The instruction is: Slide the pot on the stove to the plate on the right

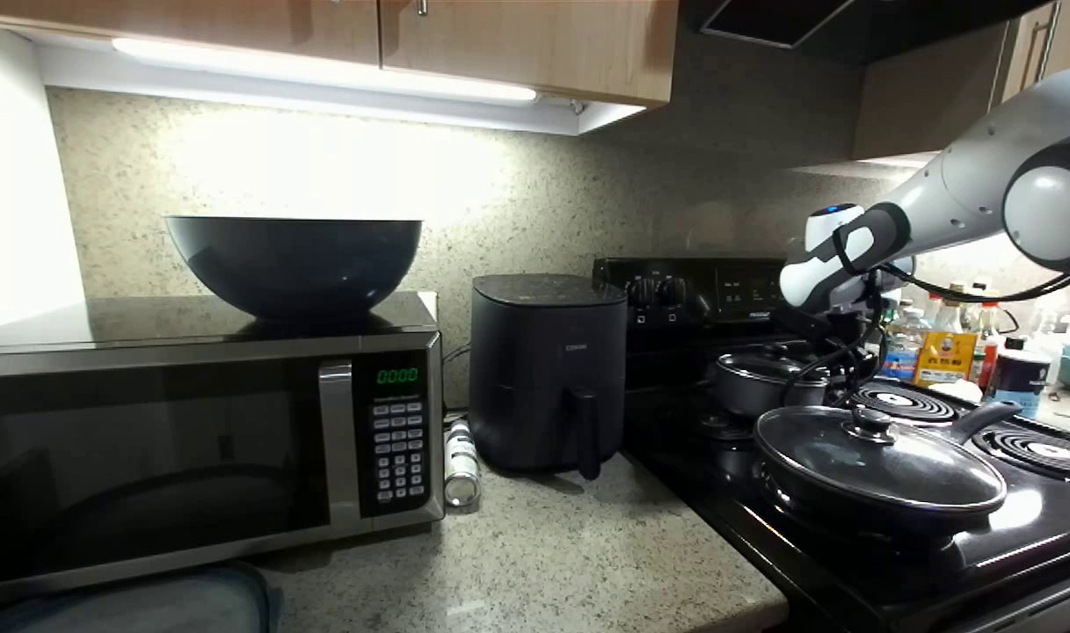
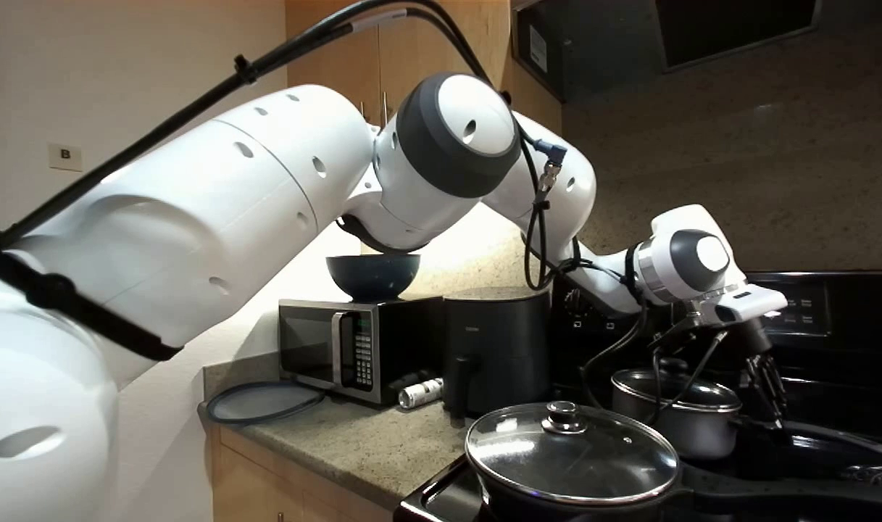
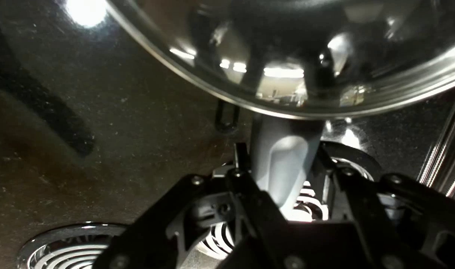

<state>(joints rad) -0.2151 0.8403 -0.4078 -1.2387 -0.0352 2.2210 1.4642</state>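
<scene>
The pot is small, dark and lidded. It stands at the back left of the black stove, and it also shows in an exterior view. My gripper is at the pot's handle, right of the pot body. In the wrist view my fingers lie close along both sides of the grey handle and appear shut on it. The pot's glass lid fills the top of that view. Two coil burners lie on the right of the stove.
A wide shallow pan with a domed glass lid stands in front of the pot, its handle pointing right. An air fryer and a microwave stand to the left. Bottles and boxes stand beyond the right burners.
</scene>
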